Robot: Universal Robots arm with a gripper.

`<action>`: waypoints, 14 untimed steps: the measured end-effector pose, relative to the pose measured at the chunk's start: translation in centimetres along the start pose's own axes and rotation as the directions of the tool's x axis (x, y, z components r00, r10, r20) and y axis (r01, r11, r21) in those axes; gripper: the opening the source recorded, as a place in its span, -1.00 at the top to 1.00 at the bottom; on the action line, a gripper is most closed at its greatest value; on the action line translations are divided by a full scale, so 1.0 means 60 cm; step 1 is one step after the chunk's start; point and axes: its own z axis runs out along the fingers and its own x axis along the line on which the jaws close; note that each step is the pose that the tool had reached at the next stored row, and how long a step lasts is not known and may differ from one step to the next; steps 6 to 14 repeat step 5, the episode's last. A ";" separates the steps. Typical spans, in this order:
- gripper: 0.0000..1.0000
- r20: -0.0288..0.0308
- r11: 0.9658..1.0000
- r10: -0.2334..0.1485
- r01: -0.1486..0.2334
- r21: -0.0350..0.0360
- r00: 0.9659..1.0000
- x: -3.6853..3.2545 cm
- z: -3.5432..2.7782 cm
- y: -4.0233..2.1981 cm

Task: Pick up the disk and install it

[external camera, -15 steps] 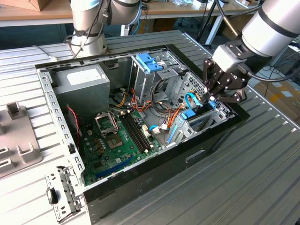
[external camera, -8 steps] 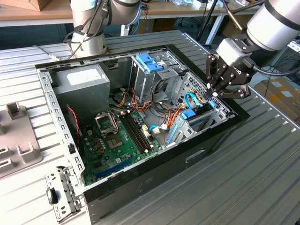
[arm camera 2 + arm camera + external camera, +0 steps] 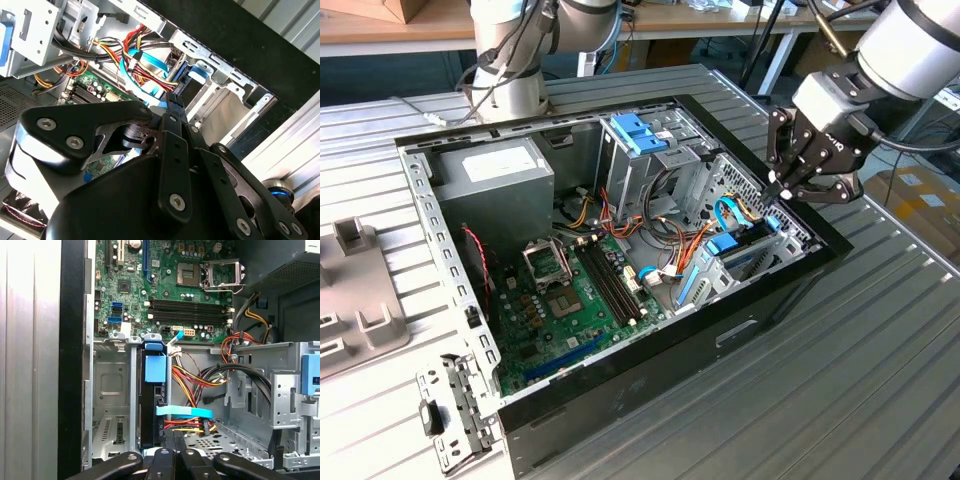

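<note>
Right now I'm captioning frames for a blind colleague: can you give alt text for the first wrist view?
The disk, dark in its blue carrier, stands on edge in a metal drive bay of the open computer case, just beyond the gripper. A green motherboard and bundled cables lie past it.

The disk (image 3: 151, 405), dark with a bright blue carrier and blue end tab, stands on edge, slotted in a metal bay (image 3: 112, 390) inside the computer case (image 3: 650, 390).

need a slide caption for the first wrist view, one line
Wrist view into the open PC case: the disk in its blue carrier stands in the drive bay, gripper just above it, motherboard beyond.
</note>
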 end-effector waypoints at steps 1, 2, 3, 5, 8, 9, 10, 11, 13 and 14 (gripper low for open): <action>0.79 0.000 1.000 0.000 0.000 0.000 1.000 0.000 0.000 0.000; 0.79 0.000 1.000 0.000 0.000 0.000 1.000 0.000 0.000 0.000; 0.79 0.000 1.000 0.000 0.000 0.000 1.000 0.000 0.000 0.000; 0.79 0.000 1.000 0.000 0.000 0.000 1.000 0.000 0.000 0.000; 0.79 0.000 1.000 0.000 0.000 0.000 1.000 0.000 0.000 0.000; 0.79 0.000 1.000 0.000 0.000 0.000 1.000 0.000 0.000 0.000; 0.79 0.000 1.000 0.000 0.000 0.000 1.000 0.000 0.000 0.000; 0.79 0.000 1.000 0.000 0.000 0.000 1.000 0.000 0.000 0.000; 0.79 0.000 1.000 0.000 0.000 0.000 1.000 0.000 0.000 0.000; 0.79 0.000 1.000 0.000 0.000 0.000 1.000 0.000 0.000 0.000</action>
